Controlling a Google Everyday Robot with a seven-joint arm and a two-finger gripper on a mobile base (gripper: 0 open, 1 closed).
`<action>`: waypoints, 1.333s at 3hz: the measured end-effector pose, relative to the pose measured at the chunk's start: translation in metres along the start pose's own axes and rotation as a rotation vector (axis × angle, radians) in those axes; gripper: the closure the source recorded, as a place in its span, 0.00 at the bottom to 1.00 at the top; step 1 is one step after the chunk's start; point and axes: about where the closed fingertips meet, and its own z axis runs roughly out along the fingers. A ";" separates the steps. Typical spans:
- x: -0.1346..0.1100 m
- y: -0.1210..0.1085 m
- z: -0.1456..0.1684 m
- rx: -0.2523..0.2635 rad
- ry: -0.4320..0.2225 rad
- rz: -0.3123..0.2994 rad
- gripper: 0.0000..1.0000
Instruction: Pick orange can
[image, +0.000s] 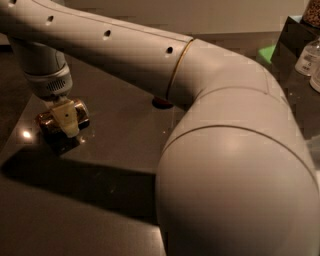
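Note:
The orange can (48, 121) lies on its side on the dark table (115, 150) at the left, with a mottled orange-brown label and a shiny end. My gripper (66, 125) hangs from the wrist directly over the can and has come down onto its middle, covering part of it. My large pale arm (225, 150) crosses the view from the lower right to the upper left.
A red can (162, 103) stands behind my arm at the table's middle, mostly hidden. A clear bottle (306, 57), a dark box (292, 35) and a green object (268, 52) are at the far right. The table's left edge runs close to the orange can.

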 end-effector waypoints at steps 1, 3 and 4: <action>-0.004 0.003 -0.003 0.000 -0.009 0.014 0.67; 0.011 0.019 -0.029 0.028 -0.026 0.037 1.00; 0.022 0.035 -0.068 0.077 -0.058 0.001 1.00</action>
